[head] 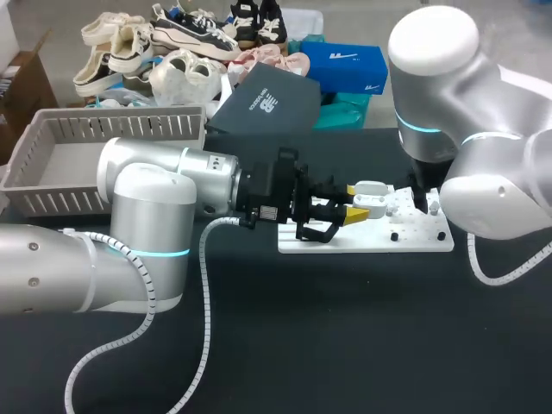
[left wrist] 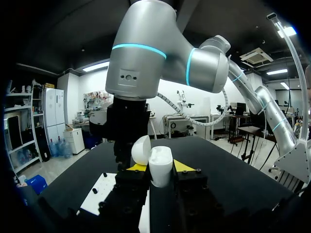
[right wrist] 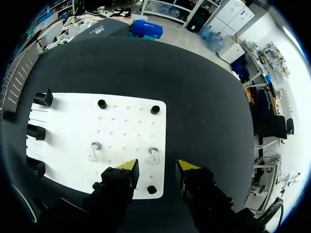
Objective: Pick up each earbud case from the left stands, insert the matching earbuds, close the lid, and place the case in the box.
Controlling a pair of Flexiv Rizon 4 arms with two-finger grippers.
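My left gripper [head: 349,212] is shut on a white earbud case [head: 373,197] with its lid open, held over the left part of the white board [head: 362,240]. In the left wrist view the case [left wrist: 161,169] stands upright between the yellow tips of the left gripper [left wrist: 160,167], its lid [left wrist: 141,149] tipped back. My right gripper [right wrist: 156,165] hangs open over the board [right wrist: 121,121], its tips either side of a small white earbud [right wrist: 153,154] without touching it. A second earbud [right wrist: 94,151] sits on the board beside it. In the head view the right gripper [head: 422,203] is mostly hidden by its arm.
Black stands [right wrist: 43,97] line one edge of the board, and black pegs [right wrist: 102,103] mark its corners. A grey slatted basket [head: 52,164] sits at the back left, a dark box [head: 267,108] and a blue box [head: 345,65] behind the board, with several shoes [head: 185,39].
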